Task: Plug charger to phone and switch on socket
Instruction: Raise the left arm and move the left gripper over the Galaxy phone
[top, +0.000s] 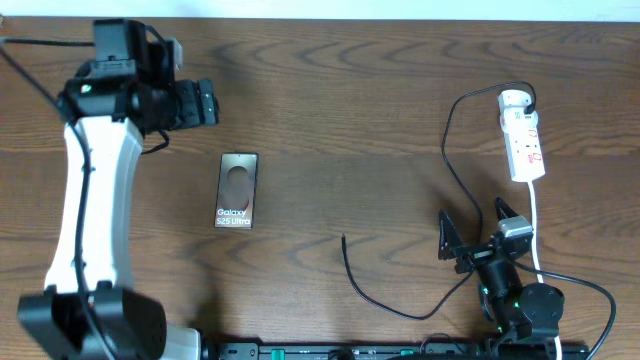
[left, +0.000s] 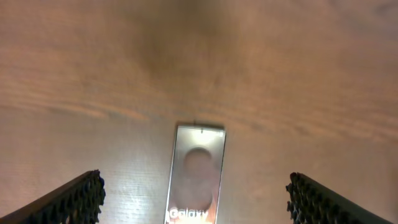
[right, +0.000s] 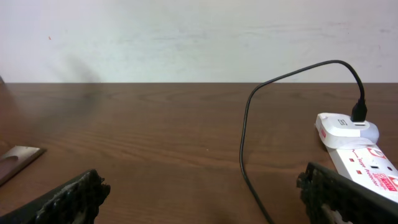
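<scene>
While both pairs of jaws stand wide apart and hold nothing, the job looks to be at its very first step: reaching for the phone.

The left gripper (top: 205, 103) hangs over the far left of the table (top: 330, 100). Its wrist view shows the phone (top: 238, 189) lying flat just ahead, between the spread fingers and untouched, with the printed face up.

The right gripper (top: 472, 228) sits low near the front right. The black charger (right: 242, 149) passes beneath it, between the open fingers. From there the cable climbs back to a white adapter (top: 515, 100), which is seated in the far end of the socket (top: 525, 145). In the other direction it curls across the wood, and the connector tip (top: 344, 240) lies loose between the phone and the right arm, near the phone's lower end but apart from it.

The next move, I judge, calls for one arm to pinch the cable just behind that small tip. It must then line the tip up squarely with the phone's port while the other arm steadies the phone against sliding. The switch on the socket comes last; whether it is already on cannot be made out.
</scene>
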